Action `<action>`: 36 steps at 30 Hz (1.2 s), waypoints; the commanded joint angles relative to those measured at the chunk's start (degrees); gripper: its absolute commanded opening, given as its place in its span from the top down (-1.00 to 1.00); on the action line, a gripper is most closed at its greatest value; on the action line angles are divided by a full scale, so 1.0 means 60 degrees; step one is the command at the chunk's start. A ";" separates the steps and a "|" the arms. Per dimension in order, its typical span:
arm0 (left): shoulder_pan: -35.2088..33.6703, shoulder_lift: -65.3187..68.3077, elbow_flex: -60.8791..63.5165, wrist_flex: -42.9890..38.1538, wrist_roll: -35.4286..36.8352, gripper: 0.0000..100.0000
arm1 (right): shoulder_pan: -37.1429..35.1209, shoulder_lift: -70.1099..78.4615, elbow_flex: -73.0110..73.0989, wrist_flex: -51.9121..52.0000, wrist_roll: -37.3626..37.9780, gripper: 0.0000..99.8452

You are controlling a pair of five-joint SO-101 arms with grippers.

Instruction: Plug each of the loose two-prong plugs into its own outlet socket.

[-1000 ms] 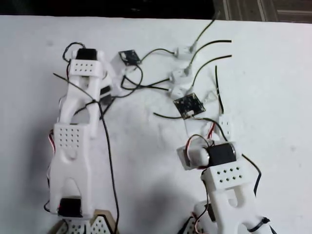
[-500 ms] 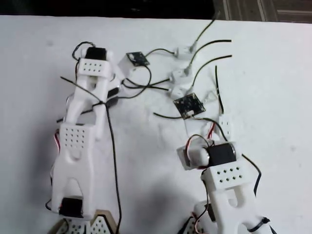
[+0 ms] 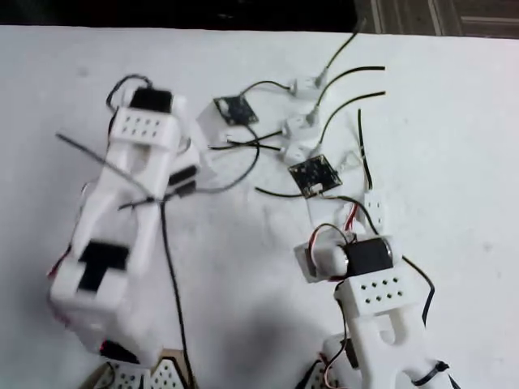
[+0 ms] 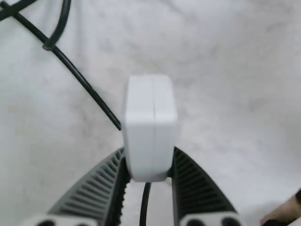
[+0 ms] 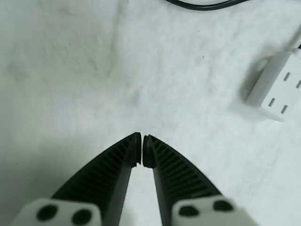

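My left gripper (image 4: 149, 162) is shut on a white plug (image 4: 150, 125), whose black cord runs back between the fingers. From above, the left gripper's dark square camera board hangs just left of the cluster of loose white plugs (image 3: 297, 138), with the left gripper (image 3: 203, 134) behind it. My right gripper (image 5: 142, 149) is shut on nothing, low over bare table. A white outlet socket (image 5: 276, 89) with slots lies off to its side. The same socket strip (image 3: 375, 212) sits just beyond the right arm (image 3: 365, 259).
Black cords (image 3: 235, 146) loop across the table between the plugs. A second dark square is the right arm's own camera board. Another small white plug (image 3: 306, 87) sits farther back. The table's far right is open.
The left arm has changed its pose, but the held plug has barely moved. The cords near it shifted. The right arm has kept still.
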 commanded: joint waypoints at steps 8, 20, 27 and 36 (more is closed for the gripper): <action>0.0168 -0.5912 0.8557 -0.4381 0.0132 0.95 | 0.0051 -0.0095 -0.0059 -0.0081 0.0103 0.96; 0.0212 -0.6278 0.9026 -0.3956 0.1216 0.56 | 0.0051 -0.0095 -0.0059 -0.0081 0.0103 0.96; -0.0081 -0.6293 0.8044 -0.3209 0.1553 0.56 | 0.0051 -0.0095 -0.0059 -0.0110 0.0103 0.96; 0.1326 -0.6278 0.8821 -0.3253 0.1289 0.55 | 0.0051 -0.0095 -0.0059 -0.0095 0.0103 0.96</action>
